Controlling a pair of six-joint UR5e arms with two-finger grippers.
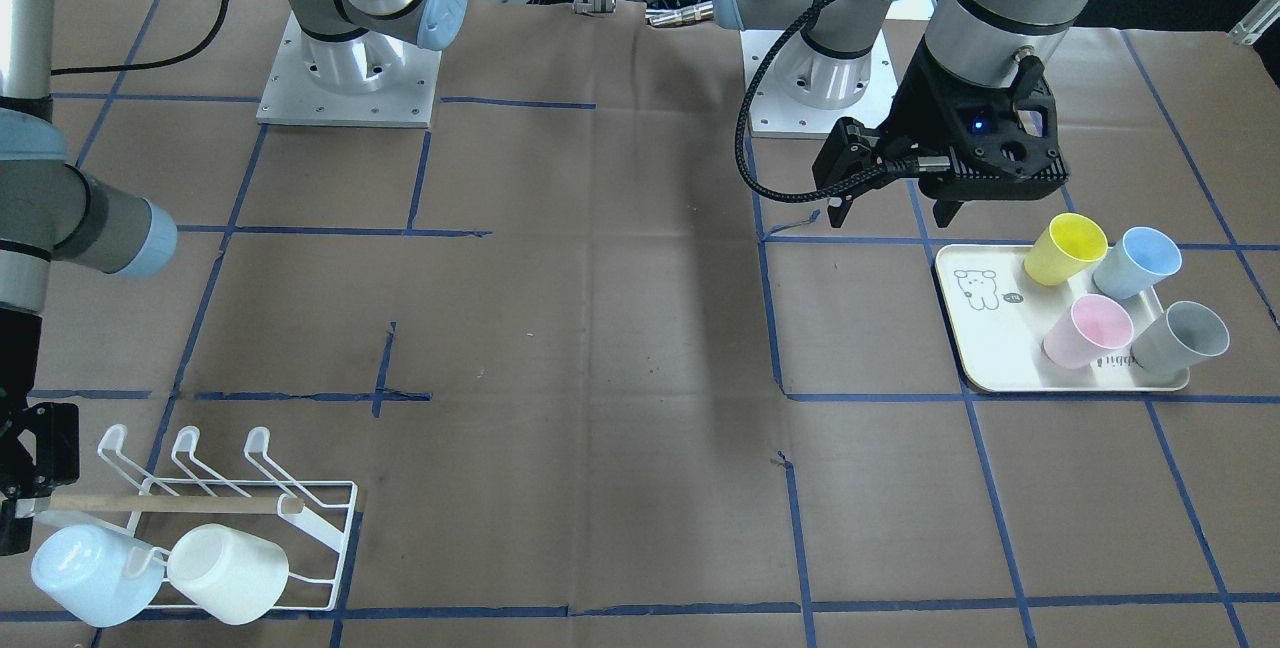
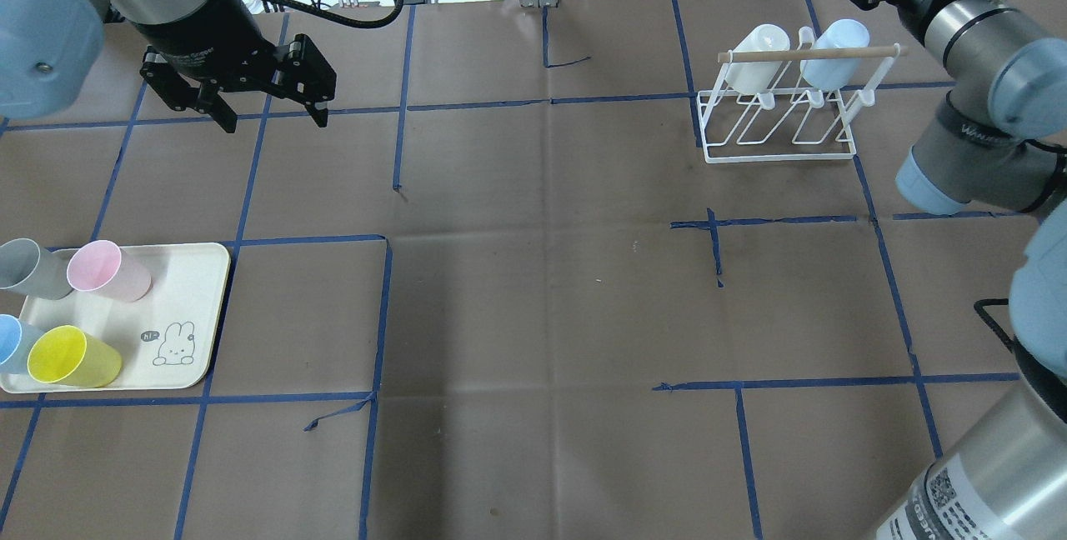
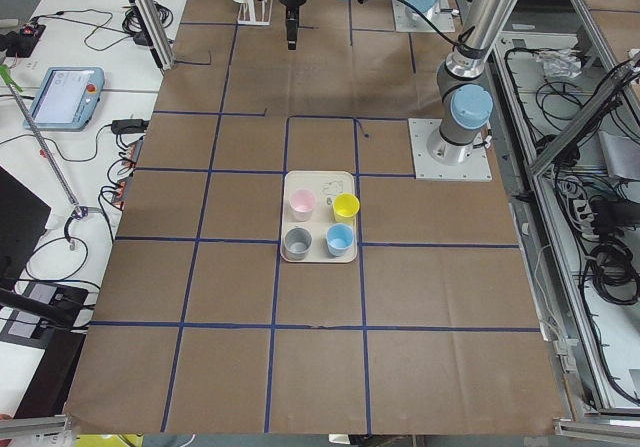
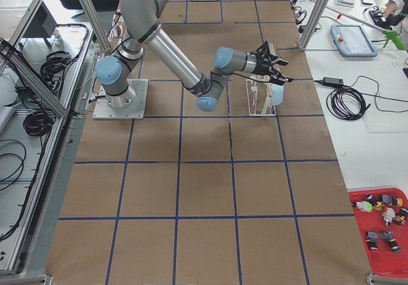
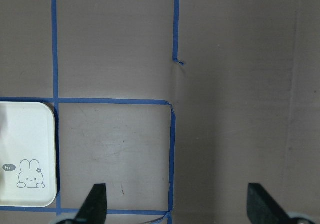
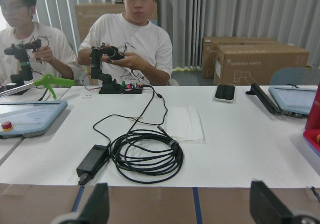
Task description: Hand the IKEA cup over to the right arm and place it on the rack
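Four IKEA cups lie on a cream tray point(image 2: 179, 307): yellow point(image 2: 73, 357), pink point(image 2: 107, 270), grey point(image 2: 25, 267) and blue point(image 2: 12, 342). My left gripper point(image 2: 268, 113) hangs open and empty over bare table beyond the tray; the left wrist view shows nothing between its fingertips point(image 5: 95, 204). The white wire rack point(image 2: 779, 119) holds a white cup point(image 2: 757, 48) and a light-blue cup point(image 2: 834, 48) under its wooden dowel. The right arm's gripper point(image 6: 181, 209) is open and empty, just behind the rack at the table's far edge point(image 1: 20, 488).
Blue tape lines grid the brown table cover point(image 2: 542, 273). Beyond the far edge stands a white bench with a coiled black cable point(image 6: 147, 156), and two people point(image 6: 132, 43) sit there holding devices. The arm bases point(image 1: 345, 78) stand at the robot side.
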